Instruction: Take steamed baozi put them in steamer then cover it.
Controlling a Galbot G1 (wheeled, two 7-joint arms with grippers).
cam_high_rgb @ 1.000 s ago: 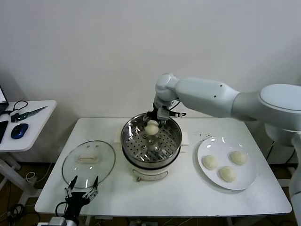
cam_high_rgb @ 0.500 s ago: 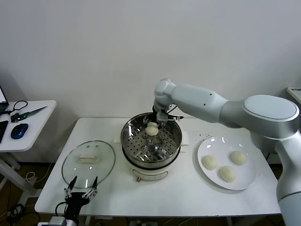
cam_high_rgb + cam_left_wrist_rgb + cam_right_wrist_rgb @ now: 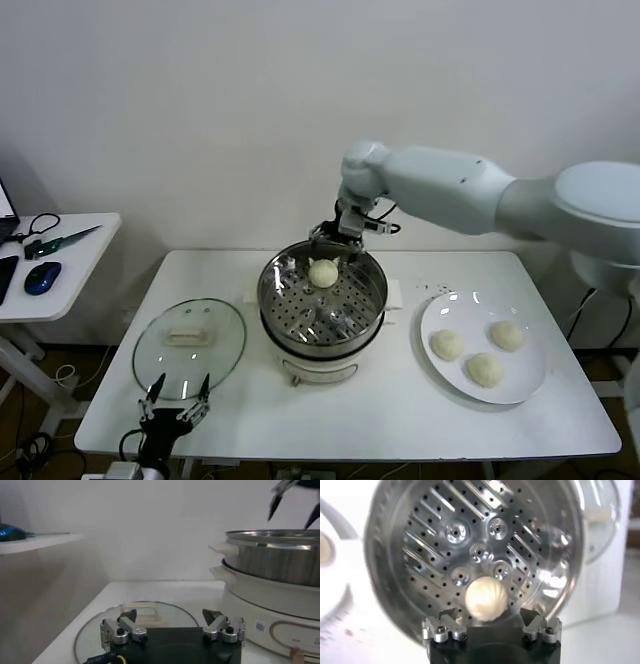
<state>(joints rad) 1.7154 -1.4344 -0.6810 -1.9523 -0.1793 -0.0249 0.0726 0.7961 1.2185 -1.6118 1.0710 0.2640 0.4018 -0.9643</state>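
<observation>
One baozi (image 3: 322, 272) is seen set in the steamer (image 3: 322, 300), centre frame; the right tool (image 3: 336, 237), spread wide and empty, is above it. Next, a plate (image 3: 484, 348) bun (image 3: 446, 344) is to be fetched.

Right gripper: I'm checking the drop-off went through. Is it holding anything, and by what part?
Nothing. The right gripper is open above the steamer, and the baozi lies free on the tray.

Right gripper (image 3: 335, 240) hangs over the far rim of the steamer (image 3: 322, 312), with one bun (image 3: 322, 273) lying just below it on the tray inside. To its right and nearer the robot, three buns (image 3: 483, 352) lie on a plate (image 3: 528, 385). The lid (image 3: 188, 346) lies flat left of the steamer, just beyond the left gripper (image 3: 172, 412).
</observation>
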